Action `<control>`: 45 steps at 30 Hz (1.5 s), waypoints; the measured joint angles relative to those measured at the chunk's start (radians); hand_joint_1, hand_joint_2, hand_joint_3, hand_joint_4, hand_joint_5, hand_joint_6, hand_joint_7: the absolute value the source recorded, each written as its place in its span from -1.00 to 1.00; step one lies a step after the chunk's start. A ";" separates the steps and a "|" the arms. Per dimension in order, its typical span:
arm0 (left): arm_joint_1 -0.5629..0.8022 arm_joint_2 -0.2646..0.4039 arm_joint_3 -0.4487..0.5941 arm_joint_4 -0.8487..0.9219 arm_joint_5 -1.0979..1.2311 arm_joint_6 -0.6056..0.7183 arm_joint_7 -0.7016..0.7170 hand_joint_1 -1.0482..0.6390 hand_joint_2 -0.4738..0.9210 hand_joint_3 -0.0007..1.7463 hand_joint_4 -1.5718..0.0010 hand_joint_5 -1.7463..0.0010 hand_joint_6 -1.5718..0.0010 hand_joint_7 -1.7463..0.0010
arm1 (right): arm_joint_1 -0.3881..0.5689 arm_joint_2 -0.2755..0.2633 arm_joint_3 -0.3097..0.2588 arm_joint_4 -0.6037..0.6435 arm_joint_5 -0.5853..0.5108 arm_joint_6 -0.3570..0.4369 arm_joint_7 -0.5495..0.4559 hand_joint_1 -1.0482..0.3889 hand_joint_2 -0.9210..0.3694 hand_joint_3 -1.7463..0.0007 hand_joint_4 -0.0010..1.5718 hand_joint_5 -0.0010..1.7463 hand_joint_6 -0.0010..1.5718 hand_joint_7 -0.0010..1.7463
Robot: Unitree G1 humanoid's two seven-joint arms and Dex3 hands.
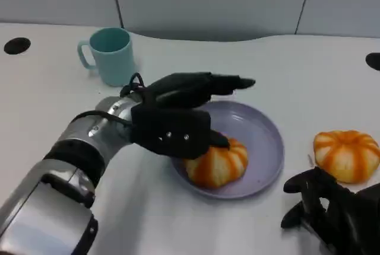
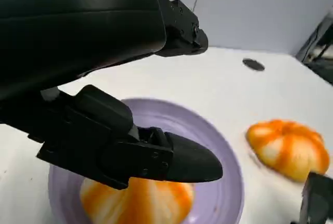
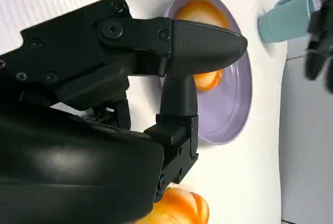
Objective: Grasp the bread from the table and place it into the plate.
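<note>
One bread in purple plate on white table; left hand released above, right hand empty, fingers closed.

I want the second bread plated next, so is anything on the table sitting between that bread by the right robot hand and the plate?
Nothing visible does. The second bread lies on bare table right of the plate. The first bread fills the plate's near side, under the left robot hand; the right robot hand is near the second bread.

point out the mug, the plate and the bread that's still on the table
mug [image 1: 116, 59], head view, on the front of its teal wall
plate [image 1: 267, 130], head view, on its bare purple inside near the right rim
bread on the table [image 1: 347, 155], head view, on its orange top
</note>
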 measured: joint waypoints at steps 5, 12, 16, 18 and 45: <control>0.002 0.024 0.128 -0.028 -0.159 -0.029 -0.087 -0.90 1.00 -0.47 1.00 1.00 0.92 1.00 | -0.001 0.000 0.000 0.000 -0.004 0.000 -0.003 0.03 -1.00 0.32 -0.38 1.00 -0.53 0.86; 0.138 0.011 0.334 -0.137 -0.514 0.051 -0.390 -0.78 1.00 -0.51 0.82 0.91 0.80 0.96 | -0.001 0.000 -0.001 0.003 -0.001 -0.003 0.009 0.01 -1.00 0.31 -0.37 1.00 -0.51 0.87; 0.377 -0.007 0.497 -0.349 -0.846 0.293 -0.603 -0.70 1.00 -0.59 0.66 0.84 0.63 0.92 | -0.002 -0.006 -0.003 0.003 -0.002 -0.003 0.016 0.01 -1.00 0.32 -0.37 1.00 -0.51 0.87; 0.533 -0.017 0.574 -0.497 -1.006 0.465 -0.635 -0.68 1.00 -0.59 0.60 0.82 0.59 0.91 | -0.002 -0.012 -0.008 0.003 -0.001 -0.002 0.019 0.01 -1.00 0.32 -0.37 1.00 -0.51 0.87; 0.931 0.006 0.675 -0.905 -1.039 0.998 -0.315 -0.07 1.00 -0.83 0.26 -1.00 0.44 -1.00 | 0.001 -0.042 -0.029 -0.009 -0.004 0.022 0.022 0.04 -1.00 0.31 -0.37 1.00 -0.53 0.87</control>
